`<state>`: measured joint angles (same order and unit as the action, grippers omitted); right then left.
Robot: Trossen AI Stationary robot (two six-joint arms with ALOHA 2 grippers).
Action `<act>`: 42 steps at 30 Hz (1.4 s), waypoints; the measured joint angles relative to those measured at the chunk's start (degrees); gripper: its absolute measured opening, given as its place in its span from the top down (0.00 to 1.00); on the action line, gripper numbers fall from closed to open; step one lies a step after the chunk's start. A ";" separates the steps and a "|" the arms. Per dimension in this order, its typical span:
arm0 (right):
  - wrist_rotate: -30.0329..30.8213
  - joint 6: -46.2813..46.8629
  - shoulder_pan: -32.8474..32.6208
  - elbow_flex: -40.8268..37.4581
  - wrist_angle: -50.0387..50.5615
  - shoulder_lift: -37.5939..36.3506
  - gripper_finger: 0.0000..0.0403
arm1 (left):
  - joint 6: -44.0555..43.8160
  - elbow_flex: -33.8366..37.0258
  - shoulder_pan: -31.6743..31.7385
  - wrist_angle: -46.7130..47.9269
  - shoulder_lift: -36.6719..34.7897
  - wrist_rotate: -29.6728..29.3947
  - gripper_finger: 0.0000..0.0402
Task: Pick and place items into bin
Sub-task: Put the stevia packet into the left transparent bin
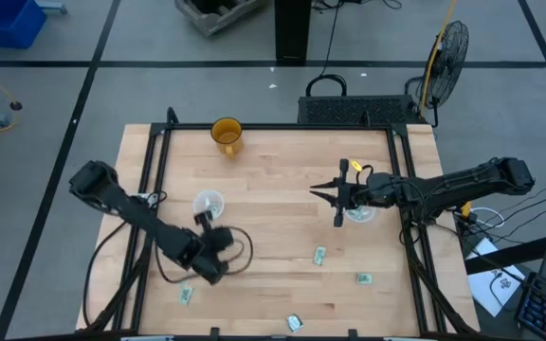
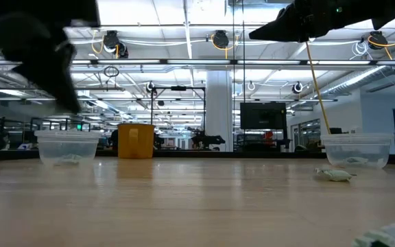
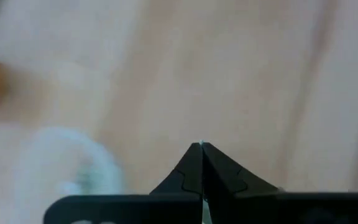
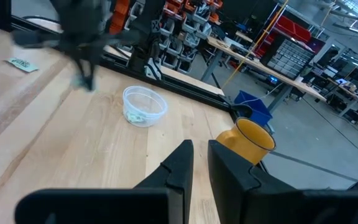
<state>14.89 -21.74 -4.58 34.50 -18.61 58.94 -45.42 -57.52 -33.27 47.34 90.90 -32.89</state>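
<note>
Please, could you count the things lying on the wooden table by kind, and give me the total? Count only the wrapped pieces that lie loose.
Orange mug: 1
Clear round plastic containers: 2
Small pale green-and-white wrapped pieces, loose: 4
Total: 7
The pieces inside the containers are too small to count.

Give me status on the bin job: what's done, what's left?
Done: the left bin and right bin each hold something pale. In hand: left hand is shut near the left bin, contents unclear; right hand is open, empty, over the right bin. Left: four items loose on the table.
</note>
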 joint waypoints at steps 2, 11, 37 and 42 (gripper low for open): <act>-0.02 0.00 0.00 0.00 -0.10 0.00 0.89 | -1.09 -0.19 1.50 4.39 -3.56 -3.47 0.99; -0.02 -0.39 0.00 0.00 -0.71 0.00 0.89 | -0.57 1.01 14.29 16.89 -12.87 -6.37 0.98; -0.02 -0.42 0.00 0.00 -0.85 -0.02 0.89 | 11.75 22.38 29.71 -8.26 -12.90 10.56 0.95; -0.02 -0.42 0.00 0.00 -0.85 -0.02 0.89 | 13.92 22.38 30.60 -8.86 -12.90 10.98 0.95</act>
<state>14.87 -22.15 -4.58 34.50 -19.46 58.92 -31.50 -35.14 -2.67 38.47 78.00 -21.91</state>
